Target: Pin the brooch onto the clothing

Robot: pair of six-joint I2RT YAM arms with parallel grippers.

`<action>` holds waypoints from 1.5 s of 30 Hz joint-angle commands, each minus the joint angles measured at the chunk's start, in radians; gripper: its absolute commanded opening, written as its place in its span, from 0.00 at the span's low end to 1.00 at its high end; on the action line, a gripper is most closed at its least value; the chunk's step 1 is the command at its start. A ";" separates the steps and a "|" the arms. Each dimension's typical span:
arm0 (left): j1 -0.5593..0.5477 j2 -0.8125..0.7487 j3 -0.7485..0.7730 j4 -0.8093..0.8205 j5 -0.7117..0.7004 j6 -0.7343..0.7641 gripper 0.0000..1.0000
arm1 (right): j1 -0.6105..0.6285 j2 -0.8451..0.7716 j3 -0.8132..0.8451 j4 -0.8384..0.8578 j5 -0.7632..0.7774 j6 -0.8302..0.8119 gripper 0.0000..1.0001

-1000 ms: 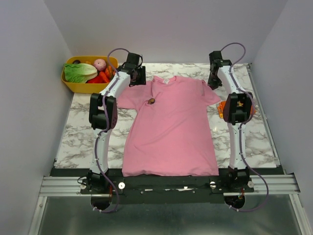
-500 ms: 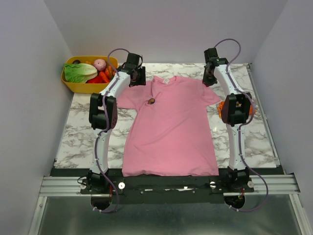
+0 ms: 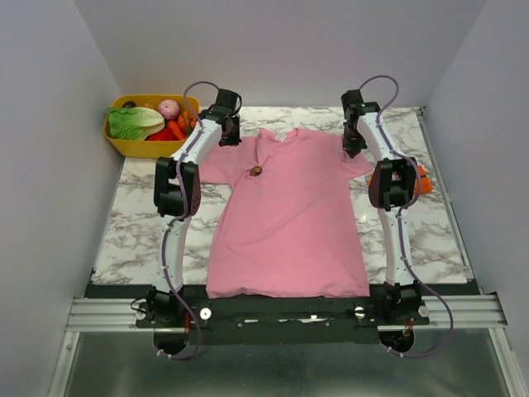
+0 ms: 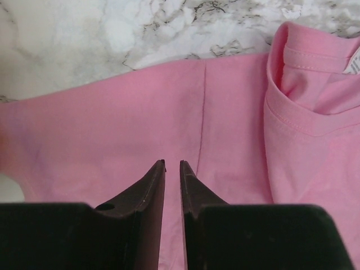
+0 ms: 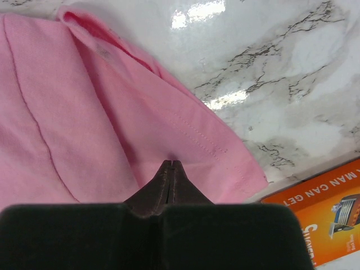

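Observation:
The pink T-shirt (image 3: 289, 223) lies flat on the marble table, neck toward the back. The brooch (image 3: 256, 172), a small brown disc, rests on its chest left of the collar. My left gripper (image 3: 225, 136) hovers over the shirt's left shoulder (image 4: 140, 112). The left gripper (image 4: 172, 163) has its jaws a narrow slit apart with only cloth showing beneath. My right gripper (image 3: 354, 142) is over the right sleeve (image 5: 185, 129). In the right wrist view the right gripper (image 5: 172, 162) is shut, tips at a small pucker in the sleeve. Neither wrist view shows the brooch.
A yellow basket (image 3: 124, 147) of vegetables stands at the back left corner. An orange box (image 3: 421, 180) lies on the marble right of the right sleeve, partly hidden by the right arm; the orange box (image 5: 326, 214) shows at the wrist view's corner.
The right arm has moved slightly left, its gripper staying over the right sleeve. The left arm shifted slightly. Shirt and brooch stay put.

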 commanded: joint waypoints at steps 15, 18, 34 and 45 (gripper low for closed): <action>0.027 0.258 0.340 -0.271 -0.139 -0.010 0.09 | -0.050 0.050 -0.003 -0.026 0.091 -0.075 0.00; 0.041 0.291 0.360 -0.300 -0.131 -0.027 0.08 | -0.075 0.044 -0.012 -0.029 0.082 -0.070 0.00; 0.132 0.255 0.257 -0.320 -0.185 -0.086 0.00 | -0.098 0.032 -0.035 -0.017 0.067 -0.072 0.00; 0.145 0.210 0.194 -0.240 -0.113 -0.081 0.00 | -0.104 0.020 -0.052 0.009 0.058 -0.073 0.00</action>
